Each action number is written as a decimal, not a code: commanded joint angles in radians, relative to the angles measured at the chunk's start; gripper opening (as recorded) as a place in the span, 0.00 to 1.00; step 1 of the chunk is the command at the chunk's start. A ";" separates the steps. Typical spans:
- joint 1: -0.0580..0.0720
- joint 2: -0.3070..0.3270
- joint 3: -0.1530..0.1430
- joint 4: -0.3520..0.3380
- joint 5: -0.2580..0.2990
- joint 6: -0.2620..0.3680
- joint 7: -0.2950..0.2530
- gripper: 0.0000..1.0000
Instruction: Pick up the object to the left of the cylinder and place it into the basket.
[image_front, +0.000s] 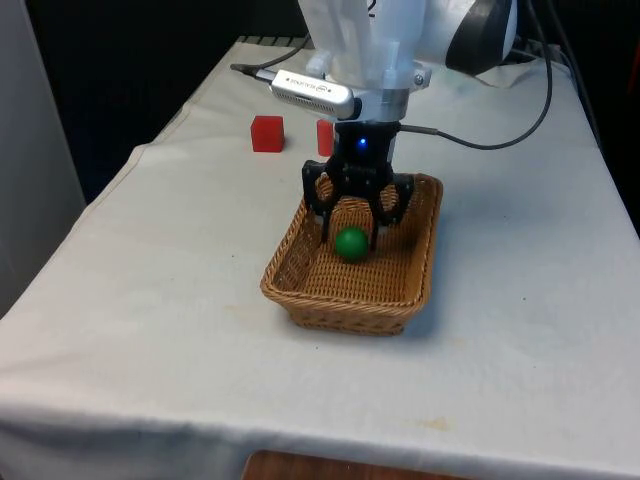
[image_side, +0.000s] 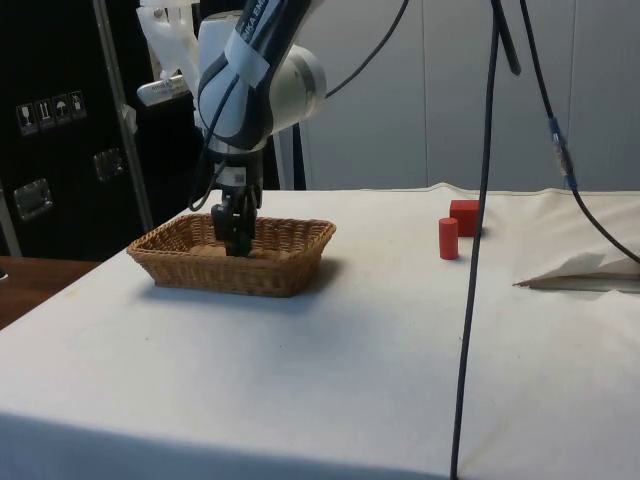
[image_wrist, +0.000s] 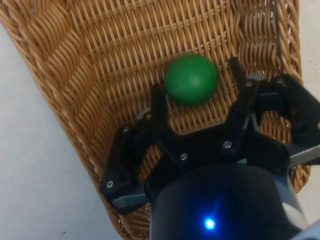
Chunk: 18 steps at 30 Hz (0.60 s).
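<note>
A green ball (image_front: 351, 244) lies on the floor of the wicker basket (image_front: 340, 302), loose, and the wrist view shows the ball (image_wrist: 191, 80) just beyond the fingertips. My gripper (image_front: 351, 226) hangs inside the basket close to it, only slightly open, with neither finger touching. Seen from the side, the gripper (image_side: 238, 238) reaches down behind the basket (image_side: 235, 268) wall. A red cylinder (image_side: 448, 238) and a red cube (image_side: 464, 215) stand on the cloth beyond the basket. From the front, the cube (image_front: 267, 133) is left of the cylinder (image_front: 324, 137), which the gripper partly hides.
A black cable (image_side: 480, 250) hangs from the arm across the side view. Another cable (image_front: 480, 143) trails over the cloth behind the basket. The table's edges run close on the front view's left and near side.
</note>
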 joint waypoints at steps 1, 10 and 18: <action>-0.008 0.002 0.007 0.006 0.006 -0.004 -0.005 0.25; -0.008 0.005 0.007 0.009 0.006 -0.004 -0.004 1.00; -0.001 -0.007 -0.004 0.005 -0.002 -0.010 -0.002 1.00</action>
